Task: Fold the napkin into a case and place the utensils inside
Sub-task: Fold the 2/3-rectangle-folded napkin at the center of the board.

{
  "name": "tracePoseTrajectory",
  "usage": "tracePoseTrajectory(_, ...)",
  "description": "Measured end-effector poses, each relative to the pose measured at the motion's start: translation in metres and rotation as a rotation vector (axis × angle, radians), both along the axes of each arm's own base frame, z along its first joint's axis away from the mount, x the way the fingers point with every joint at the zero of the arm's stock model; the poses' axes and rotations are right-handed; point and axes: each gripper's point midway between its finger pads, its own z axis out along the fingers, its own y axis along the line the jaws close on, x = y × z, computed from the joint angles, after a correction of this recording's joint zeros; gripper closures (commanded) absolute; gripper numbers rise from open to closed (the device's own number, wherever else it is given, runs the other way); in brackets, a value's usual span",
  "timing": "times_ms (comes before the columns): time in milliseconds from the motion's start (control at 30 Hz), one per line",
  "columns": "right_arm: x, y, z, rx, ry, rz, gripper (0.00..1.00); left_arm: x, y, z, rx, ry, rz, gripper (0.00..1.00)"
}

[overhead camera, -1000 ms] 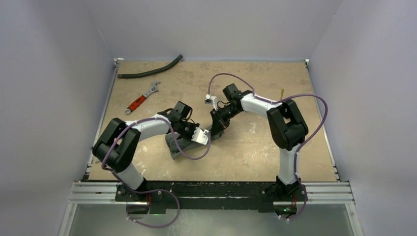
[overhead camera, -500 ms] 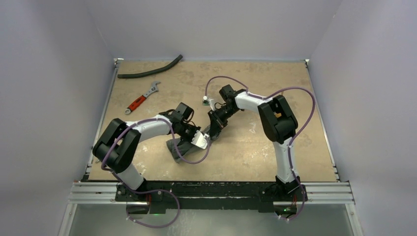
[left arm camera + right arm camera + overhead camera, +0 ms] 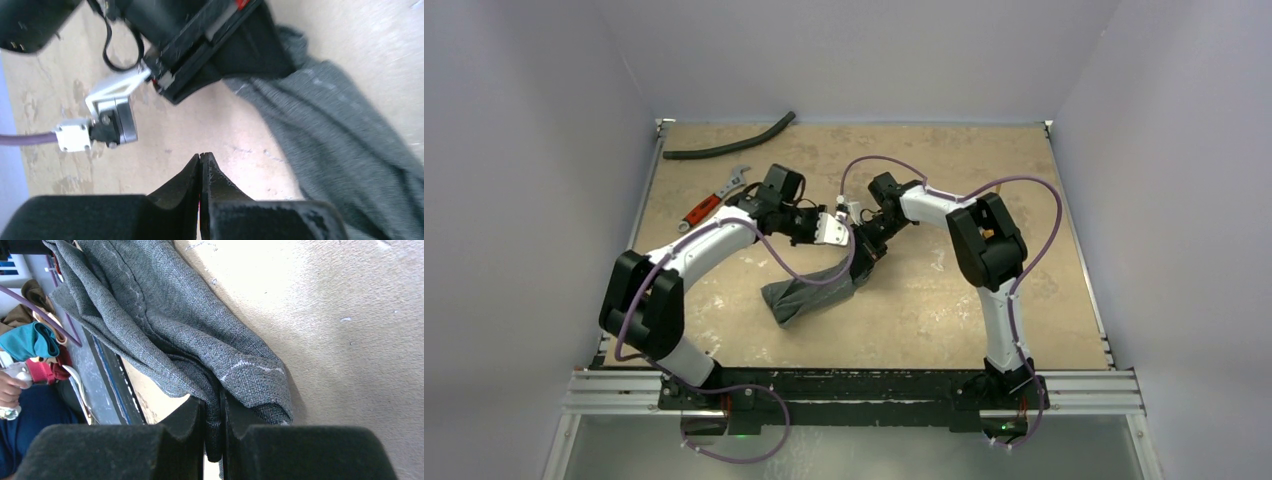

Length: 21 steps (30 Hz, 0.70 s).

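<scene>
The grey napkin lies bunched in the middle of the table, with its right end lifted. My right gripper is shut on a fold at that end. In the right wrist view the cloth is pinched between the fingers of the right gripper, and a pale hem line shows. My left gripper is shut and empty, above the table just left of the right gripper. In the left wrist view, the left gripper hovers over bare table with the napkin to its right. The utensils are out of view.
A red-handled wrench and a long black hose lie at the far left of the table. Purple cables loop over both arms. The right arm's white wrist camera is close to the left gripper.
My left gripper has left the napkin and moved up and toward the far side, now shut and empty. The napkin is stretched out from the right gripper. The right arm has shifted slightly left.
</scene>
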Motion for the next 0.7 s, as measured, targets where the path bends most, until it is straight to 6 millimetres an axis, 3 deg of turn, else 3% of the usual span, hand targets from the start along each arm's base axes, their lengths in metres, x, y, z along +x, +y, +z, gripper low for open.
tracePoseTrajectory(67,0.0,0.0,0.0,-0.003,0.001,-0.002,0.96,-0.01,-0.005,0.014,-0.023,0.022,-0.028,1.0)
tracePoseTrajectory(167,0.0,0.0,-0.001,-0.007,0.002,-0.005,0.96,-0.05,-0.022,0.015,-0.017,0.101,-0.136,1.0)
tracePoseTrajectory(300,0.0,0.0,-0.001,-0.008,0.003,-0.007,0.96,-0.122,-0.041,-0.006,0.058,0.211,-0.332,1.0)
tracePoseTrajectory(400,0.0,0.0,-0.001,-0.008,0.004,-0.007,0.96,-0.156,-0.034,-0.024,0.122,0.266,-0.411,1.0)
tracePoseTrajectory(533,0.0,0.0,-0.001,-0.008,0.005,-0.007,0.96,-0.163,-0.02,-0.045,0.186,0.262,-0.433,1.0)
tracePoseTrajectory(700,0.0,0.0,0.0,-0.008,0.005,-0.007,0.96,-0.151,-0.01,-0.071,0.247,0.187,-0.386,1.0)
